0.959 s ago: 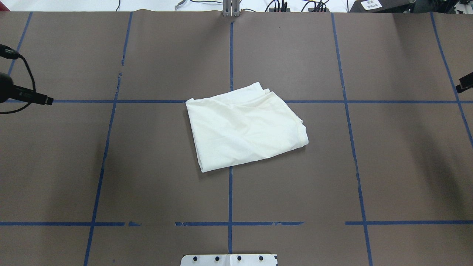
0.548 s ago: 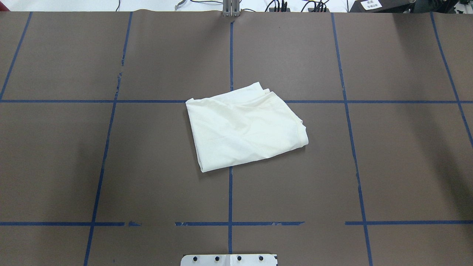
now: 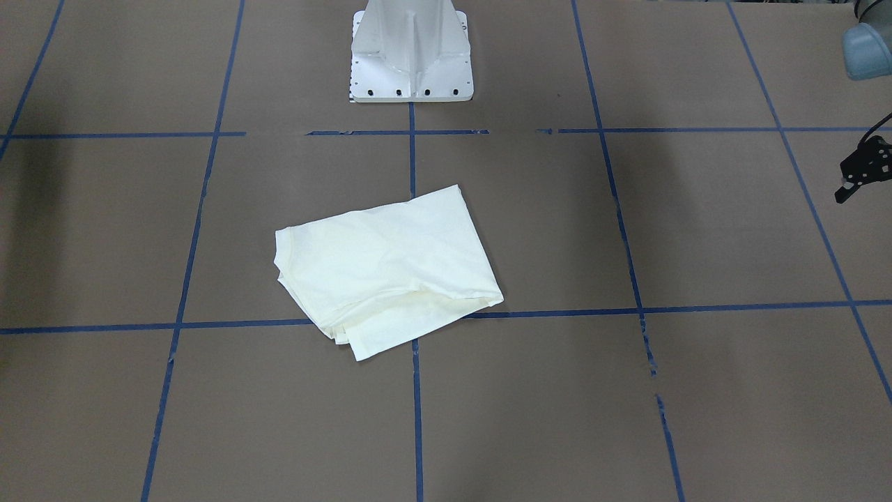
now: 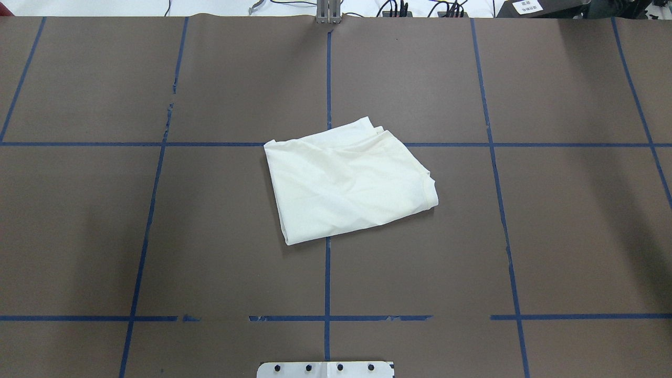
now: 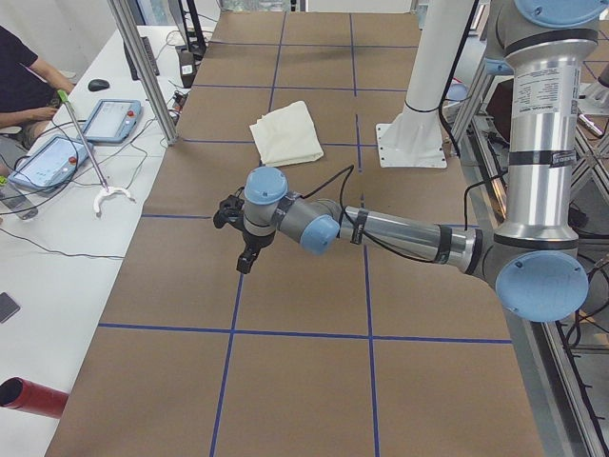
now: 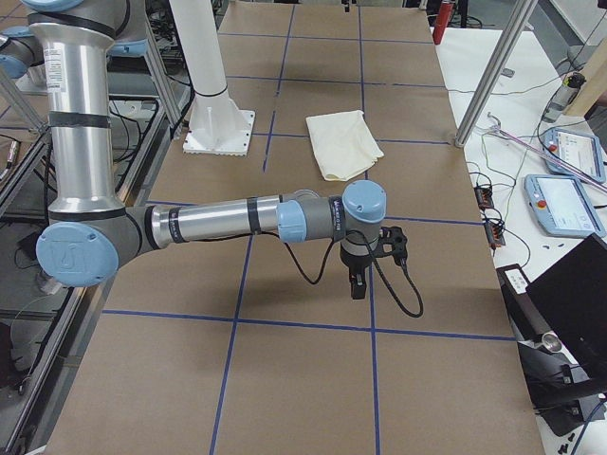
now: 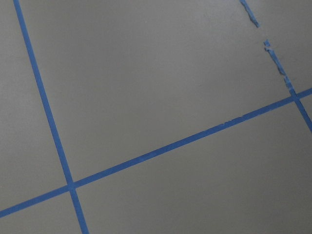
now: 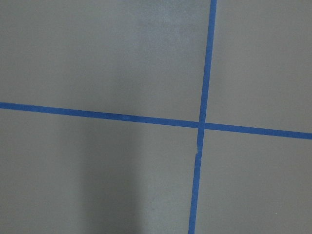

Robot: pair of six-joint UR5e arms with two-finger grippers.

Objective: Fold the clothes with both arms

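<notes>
While the shirt (image 4: 349,184) lies folded, showing plain cream, jaws on left arm (image 5: 400,233) and right arm (image 6: 209,223) are too small to judge.

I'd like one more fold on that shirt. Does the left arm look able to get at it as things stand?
Probably yes. The shirt lies flat mid-table, and only bare table shows between it and the left gripper, which hangs off to its side.

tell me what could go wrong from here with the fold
The shirt has loose layers poking out at its far corner, so the fold may slump open. It also lies skewed to the blue tape lines, so any further fold could come out crooked.
</notes>
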